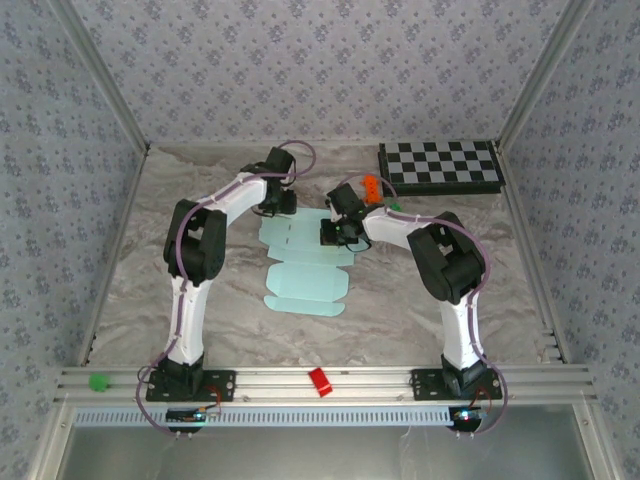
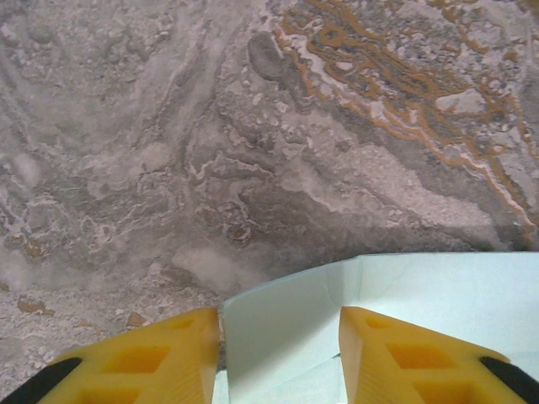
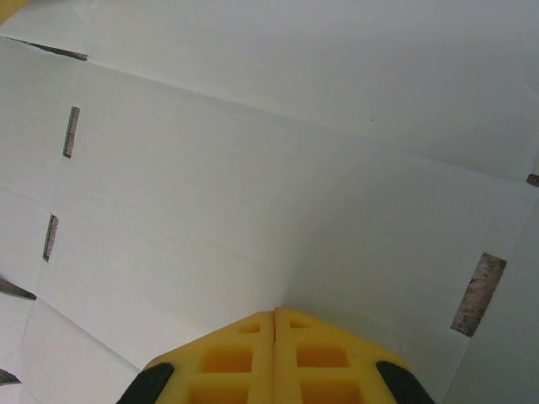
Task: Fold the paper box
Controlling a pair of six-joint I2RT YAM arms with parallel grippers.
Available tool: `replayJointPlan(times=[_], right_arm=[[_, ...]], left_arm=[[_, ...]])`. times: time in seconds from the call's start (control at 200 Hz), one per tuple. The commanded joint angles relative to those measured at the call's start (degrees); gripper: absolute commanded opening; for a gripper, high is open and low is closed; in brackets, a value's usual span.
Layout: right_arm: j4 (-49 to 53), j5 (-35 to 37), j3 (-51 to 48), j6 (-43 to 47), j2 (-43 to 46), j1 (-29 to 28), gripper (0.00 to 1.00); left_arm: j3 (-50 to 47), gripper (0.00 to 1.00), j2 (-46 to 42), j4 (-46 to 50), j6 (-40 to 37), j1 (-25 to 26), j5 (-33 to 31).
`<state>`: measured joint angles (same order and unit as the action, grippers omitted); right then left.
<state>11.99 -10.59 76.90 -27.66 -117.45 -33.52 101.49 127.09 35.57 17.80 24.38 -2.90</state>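
The paper box (image 1: 305,268) lies as a flat pale aqua die-cut sheet in the middle of the marbled table. My left gripper (image 1: 279,206) is at the sheet's far left corner. In the left wrist view its yellow fingers (image 2: 152,362) stand apart, open, and a raised flap of the paper box (image 2: 278,311) tilts up between them, its left edge against the left finger. My right gripper (image 1: 336,238) is at the sheet's far right part. In the right wrist view the gripper (image 3: 275,313) is shut with its tips down on the flat card (image 3: 253,168).
A black-and-white checkered board (image 1: 440,166) lies at the back right corner. A red piece (image 1: 319,381) and a green piece (image 1: 98,380) sit on the front rail. Patterned walls enclose the table on three sides. Bare marbled table (image 2: 210,126) lies beyond the raised flap.
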Motion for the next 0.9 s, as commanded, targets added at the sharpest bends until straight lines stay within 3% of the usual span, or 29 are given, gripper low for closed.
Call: replayJointPlan(times=[0.0,0.32,0.895], right_arm=[[0.97,-0.78,-0.79,-0.93,-1.62,-0.22,0.01],[0.91,-1.03,-0.63,-1.16,-2.17,-0.16,0.01],[1.09,-1.5,-0.98,-0.92,-2.65,0.04,0.01]], left_arm=[[1.89,0.4,0.04,1.52,-1.09,-0.13,2.4],[2.2,0.34,-2.59,0.94,-2.66,0.07,8.04],[4.72,0.37,0.12,0.36,-5.81,2.24,13.66]])
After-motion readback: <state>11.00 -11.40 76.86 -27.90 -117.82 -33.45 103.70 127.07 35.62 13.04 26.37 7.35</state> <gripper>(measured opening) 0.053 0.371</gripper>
